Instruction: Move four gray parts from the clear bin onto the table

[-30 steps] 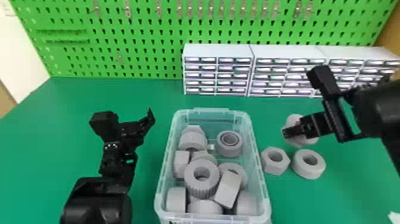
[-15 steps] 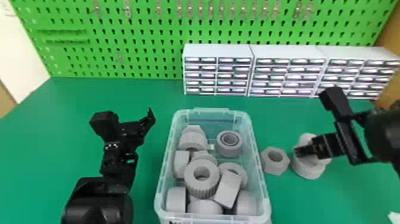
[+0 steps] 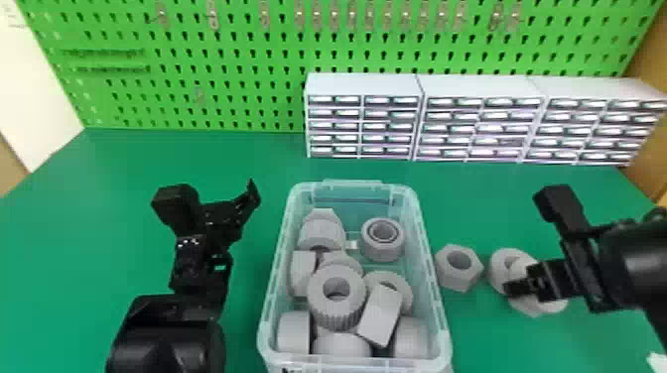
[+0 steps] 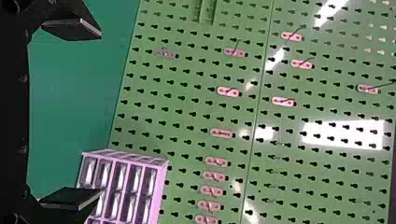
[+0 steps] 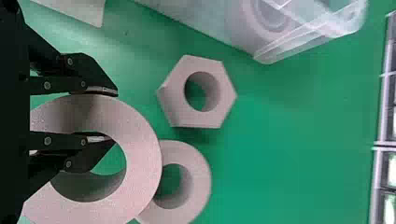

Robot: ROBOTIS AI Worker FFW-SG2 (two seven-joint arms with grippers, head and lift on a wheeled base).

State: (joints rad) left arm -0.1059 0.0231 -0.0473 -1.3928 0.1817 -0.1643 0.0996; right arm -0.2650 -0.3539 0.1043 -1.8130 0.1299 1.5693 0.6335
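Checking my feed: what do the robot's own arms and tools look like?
The left arm and right arm are black, with rounded housings. The left tool has flat black fingers; the right tool has black fingers with round fasteners.

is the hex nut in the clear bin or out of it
Out: the hex nut lies flat on the green table, right of the clear bin, hole facing up.

- We see a green tabletop point(image 3: 74, 223).
- On it stands the clear bin point(image 3: 347, 187).
- Right of the bin, a hexagonal gray part point(image 3: 464, 283) lies.
- Near this one, a round gray part point(image 3: 499, 270).
- At the back, we see three drawer cabinets point(image 3: 471, 89).
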